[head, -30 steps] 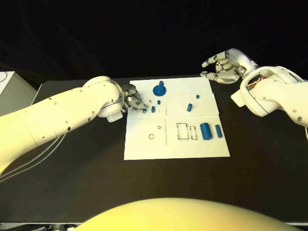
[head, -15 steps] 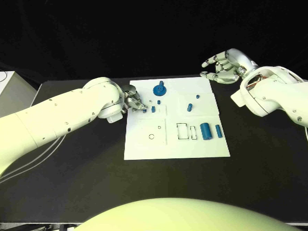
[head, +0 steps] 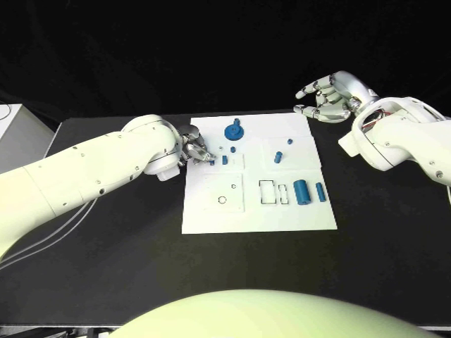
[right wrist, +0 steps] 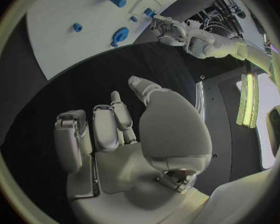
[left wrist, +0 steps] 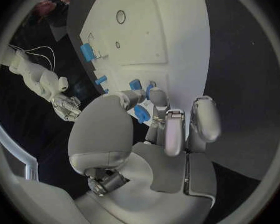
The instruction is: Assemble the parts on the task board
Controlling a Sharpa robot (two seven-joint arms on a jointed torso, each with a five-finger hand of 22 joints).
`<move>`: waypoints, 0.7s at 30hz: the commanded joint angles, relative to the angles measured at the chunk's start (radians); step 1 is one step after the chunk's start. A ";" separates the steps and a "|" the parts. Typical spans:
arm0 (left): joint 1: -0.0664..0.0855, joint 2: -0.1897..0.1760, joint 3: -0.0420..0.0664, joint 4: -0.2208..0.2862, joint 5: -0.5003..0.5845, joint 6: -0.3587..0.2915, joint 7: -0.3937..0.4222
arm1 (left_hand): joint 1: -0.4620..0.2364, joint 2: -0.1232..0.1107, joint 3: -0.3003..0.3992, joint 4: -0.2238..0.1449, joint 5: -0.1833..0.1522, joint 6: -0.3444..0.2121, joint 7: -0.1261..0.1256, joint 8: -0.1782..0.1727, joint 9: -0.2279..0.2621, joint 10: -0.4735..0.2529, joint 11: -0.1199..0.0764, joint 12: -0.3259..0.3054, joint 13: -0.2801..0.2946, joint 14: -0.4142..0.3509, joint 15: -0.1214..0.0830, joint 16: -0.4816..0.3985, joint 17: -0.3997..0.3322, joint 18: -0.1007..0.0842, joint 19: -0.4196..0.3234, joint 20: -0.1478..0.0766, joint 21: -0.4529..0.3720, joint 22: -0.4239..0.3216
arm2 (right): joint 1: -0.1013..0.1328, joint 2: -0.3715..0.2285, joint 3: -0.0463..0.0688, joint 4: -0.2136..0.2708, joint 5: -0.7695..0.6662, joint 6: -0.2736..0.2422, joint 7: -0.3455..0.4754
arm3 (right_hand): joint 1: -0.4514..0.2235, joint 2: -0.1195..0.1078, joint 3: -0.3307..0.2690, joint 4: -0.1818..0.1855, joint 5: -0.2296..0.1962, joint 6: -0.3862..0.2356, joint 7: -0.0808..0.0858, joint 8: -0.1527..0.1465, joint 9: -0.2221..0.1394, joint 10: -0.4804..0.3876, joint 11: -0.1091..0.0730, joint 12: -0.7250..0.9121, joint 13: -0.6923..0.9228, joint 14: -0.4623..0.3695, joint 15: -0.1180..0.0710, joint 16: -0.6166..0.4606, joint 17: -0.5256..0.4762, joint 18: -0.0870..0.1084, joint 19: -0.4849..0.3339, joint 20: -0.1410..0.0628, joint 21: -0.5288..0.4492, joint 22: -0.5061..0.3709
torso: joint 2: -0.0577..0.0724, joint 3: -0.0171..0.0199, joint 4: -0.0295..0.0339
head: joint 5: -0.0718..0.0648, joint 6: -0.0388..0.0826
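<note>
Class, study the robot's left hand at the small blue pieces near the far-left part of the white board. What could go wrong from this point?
1. The left hand has its fingers crowded round a small blue part; a slight slip could drop it or tip it.
2. Other small blue pieces stand close by, so the fingers might knock them.
3. The right hand hangs beyond the task board, so nothing steadies the board if it is pushed.

Bright arms glare against dim, dark surroundings.
</note>
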 commanded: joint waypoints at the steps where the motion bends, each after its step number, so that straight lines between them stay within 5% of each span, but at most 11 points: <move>1: -0.002 0.000 0.000 0.002 -0.008 -0.005 0.010 | 0.005 -0.002 0.224 -0.229 0.003 0.009 0.001 -0.002 0.000 0.005 -0.001 -0.001 0.000 0.092 -0.009 0.004 0.216 0.005 0.005 0.000 0.006 0.001 | 0.000 0.000 0.000 0.001 -0.006 0.010 0.008 | -0.008 -0.001 0.000 0.006 0.003 -0.001 0.009 -0.006 0.001 0.004 0.005 0.000 0.001 0.004 0.005 -0.005 0.001 -0.007 0.105 0.007 0.004 0.263 | 0.000 0.0003 -0.0002 | 0.001 0.000; 21: -0.004 -0.005 0.000 0.006 -0.004 0.006 0.011 | 0.002 -0.001 0.225 -0.229 0.003 0.010 0.001 -0.004 -0.002 0.006 -0.001 -0.002 -0.001 0.092 -0.009 0.004 0.216 0.005 0.004 0.000 0.005 0.000 | 0.000 0.000 0.000 0.001 -0.006 0.011 0.008 | -0.008 -0.001 0.000 0.006 0.003 -0.001 0.009 -0.006 0.001 0.004 0.005 0.000 0.001 0.004 0.005 -0.005 0.001 -0.007 0.105 0.007 0.004 0.263 | 0.000 0.0006 -0.0007 | 0.003 0.000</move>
